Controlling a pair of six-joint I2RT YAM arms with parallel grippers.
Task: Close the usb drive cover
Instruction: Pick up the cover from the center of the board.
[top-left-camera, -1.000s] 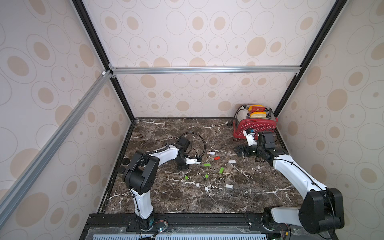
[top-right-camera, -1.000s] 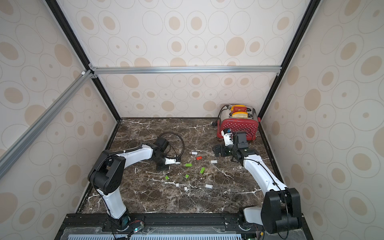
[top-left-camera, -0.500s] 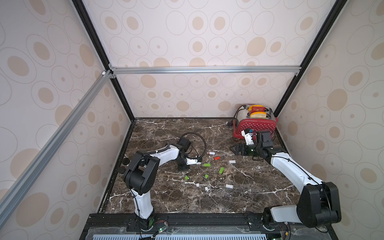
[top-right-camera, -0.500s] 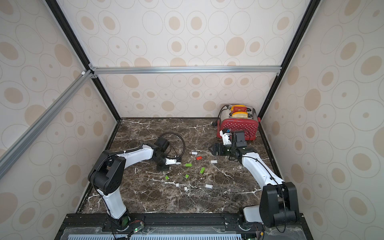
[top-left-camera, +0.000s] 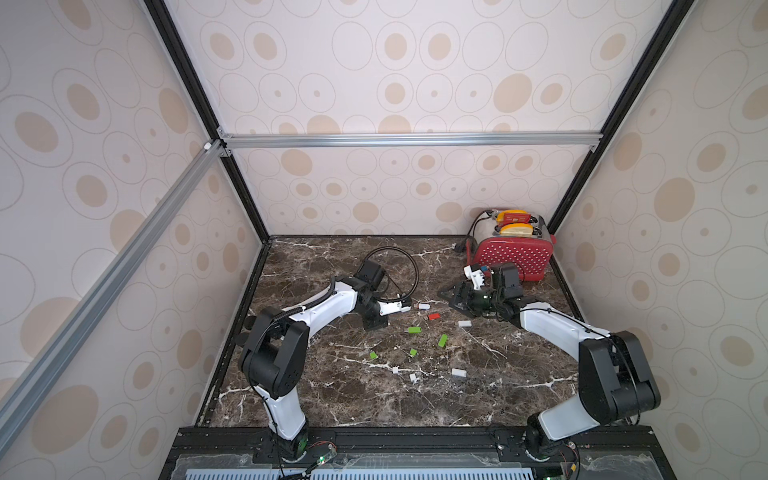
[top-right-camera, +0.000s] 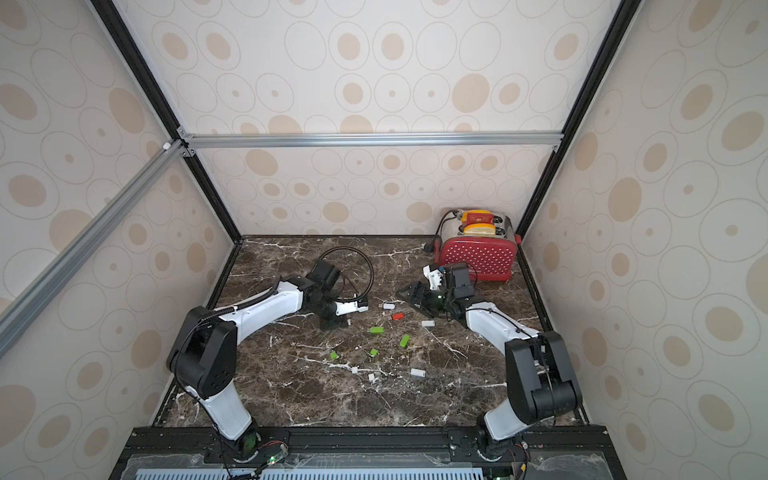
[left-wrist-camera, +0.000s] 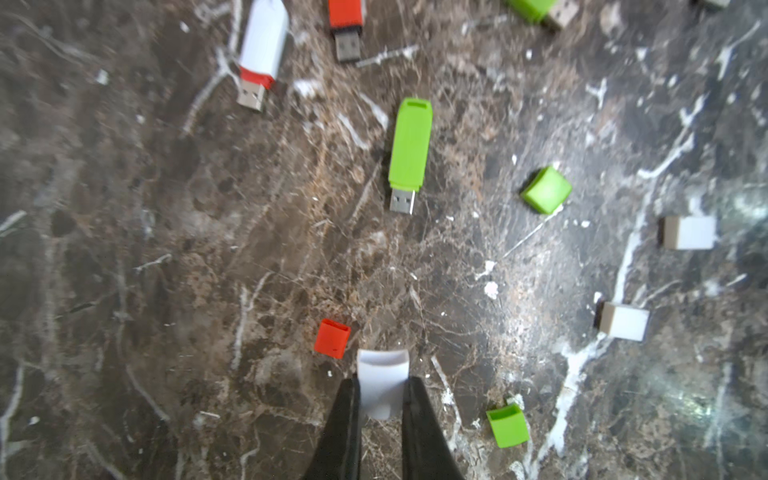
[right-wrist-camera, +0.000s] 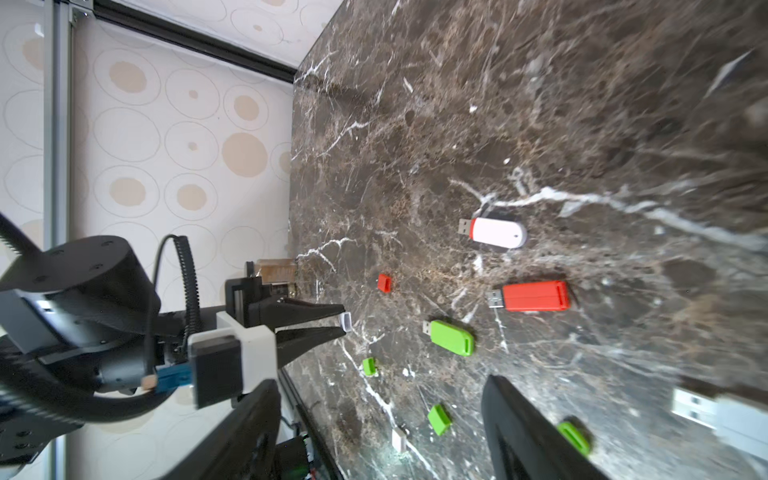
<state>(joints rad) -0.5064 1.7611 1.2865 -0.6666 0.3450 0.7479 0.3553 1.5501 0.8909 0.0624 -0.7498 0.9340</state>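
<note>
My left gripper (left-wrist-camera: 381, 388) is shut on a small white cover (left-wrist-camera: 381, 374), held low over the marble; both top views show it (top-left-camera: 384, 322) (top-right-camera: 345, 322). The right wrist view shows the cover (right-wrist-camera: 345, 322) at the left fingertips. A white usb drive (left-wrist-camera: 264, 37) with a red collar and bare plug lies ahead of it, also seen in the right wrist view (right-wrist-camera: 496, 232) and in both top views (top-left-camera: 423, 306) (top-right-camera: 388, 306). My right gripper (right-wrist-camera: 374, 419) is open and empty, hovering just right of that drive (top-left-camera: 448, 296).
Uncapped red drive (left-wrist-camera: 345, 16) and green drive (left-wrist-camera: 410, 145) lie nearby. Loose covers are scattered: red (left-wrist-camera: 332, 338), green (left-wrist-camera: 546, 190) (left-wrist-camera: 508, 426), white (left-wrist-camera: 688, 232) (left-wrist-camera: 623, 322). A red toaster (top-left-camera: 513, 257) stands at the back right behind my right arm.
My right gripper has swung left, away from the toaster toward the white drive, and its jaws have narrowed somewhat. The left arm has risen and shifted a little with the white cover.
</note>
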